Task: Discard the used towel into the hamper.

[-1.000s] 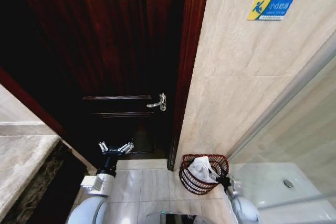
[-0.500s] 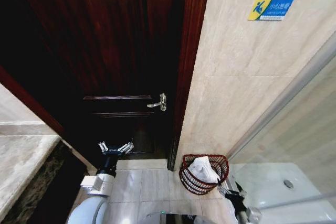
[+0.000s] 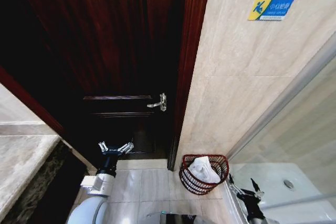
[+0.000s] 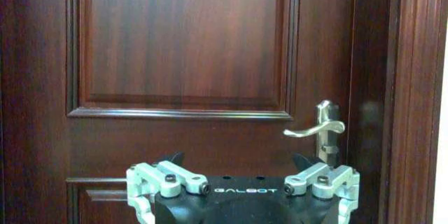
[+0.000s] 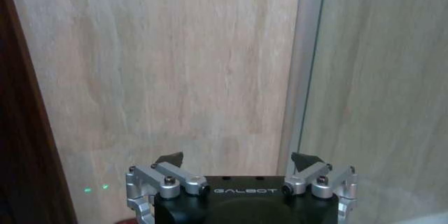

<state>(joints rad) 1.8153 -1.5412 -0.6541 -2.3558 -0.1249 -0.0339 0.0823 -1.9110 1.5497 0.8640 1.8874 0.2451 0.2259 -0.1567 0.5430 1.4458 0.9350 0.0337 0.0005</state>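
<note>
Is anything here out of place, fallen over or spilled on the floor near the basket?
Nothing stands out. The hamper stands upright by the wall with the white towel inside it. The right gripper is open and empty beside it; the left gripper is open near the door.

You have a floor [image 3: 142, 184] of pale, glossy tiles in front of you, running from the dark wooden door [image 3: 105, 51] back toward the robot. The hamper [image 3: 202, 182] stands directly on those tiles, close against the beige wall [image 3: 236, 87] just beside the door frame, with a white towel [image 3: 203, 170] bundled inside it.
</note>
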